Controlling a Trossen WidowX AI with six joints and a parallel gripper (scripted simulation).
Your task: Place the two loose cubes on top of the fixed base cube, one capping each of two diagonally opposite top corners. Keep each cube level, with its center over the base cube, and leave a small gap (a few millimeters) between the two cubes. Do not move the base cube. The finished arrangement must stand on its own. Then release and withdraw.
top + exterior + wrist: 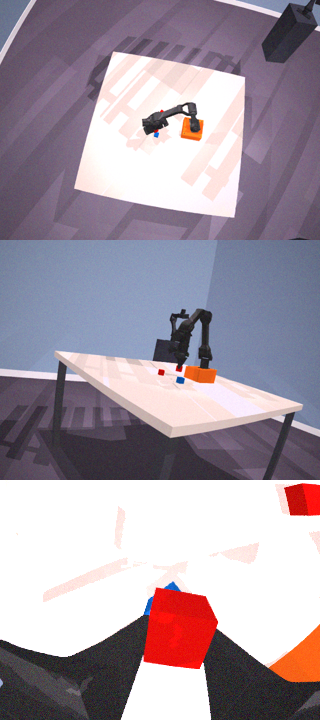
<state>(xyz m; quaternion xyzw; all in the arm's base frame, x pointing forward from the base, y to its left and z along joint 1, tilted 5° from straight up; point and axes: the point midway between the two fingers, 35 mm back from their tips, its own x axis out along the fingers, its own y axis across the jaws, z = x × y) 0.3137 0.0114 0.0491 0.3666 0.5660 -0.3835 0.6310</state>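
The blue base cube (pixel 156 135) (pixel 180 380) stands on the table; in the wrist view only a part of the blue cube (pixel 173 586) shows behind the held cube. My gripper (pixel 155 129) (pixel 179 366) (pixel 177 626) points down and is shut on a red cube (pixel 156 131) (pixel 179 369) (pixel 177 640), held above the table close to the blue cube. The held cube looks slightly turned in the wrist view. The other red cube (pixel 161 111) (pixel 161 372) (pixel 304 500) lies on the table, apart from the blue cube.
The orange block (pixel 185 133) (pixel 207 376) (pixel 302 662) under the arm's base stands on the table (pixel 155 178) (pixel 144 392) to the right of the cubes. A dark box (pixel 286 36) (pixel 162 351) is beyond the table. Patterned shadows cross the table top.
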